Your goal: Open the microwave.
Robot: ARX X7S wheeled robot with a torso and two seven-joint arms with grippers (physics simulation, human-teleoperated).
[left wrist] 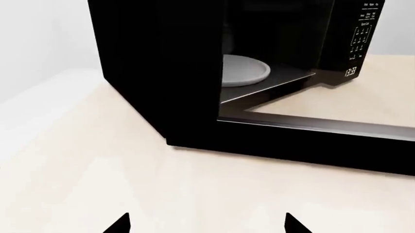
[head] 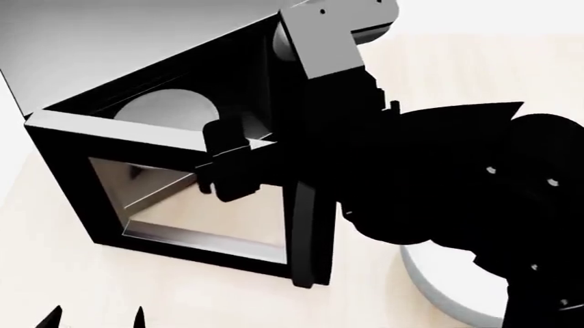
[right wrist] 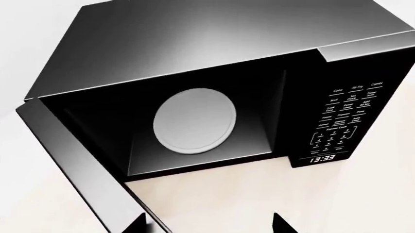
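Observation:
The black microwave (right wrist: 194,53) with a grey top stands on the pale table, and its glass-window door (right wrist: 71,155) is swung wide open. Inside lies the round white turntable plate (right wrist: 194,120). The keypad (right wrist: 343,116) and clock are on its right side. In the head view the open door (head: 64,178) faces me and my right arm (head: 438,178) crosses in front of it. My right gripper (right wrist: 207,224) is open and empty, one fingertip beside the door's free edge. My left gripper (left wrist: 207,224) is open and empty over bare table, short of the microwave (left wrist: 155,73) and its door (left wrist: 324,131).
A white bowl (head: 438,287) sits on the table at the lower right in the head view, partly hidden by my right arm. The table's pale edge (left wrist: 39,102) shows beside the microwave in the left wrist view. My left fingertips (head: 139,316) show at the bottom left.

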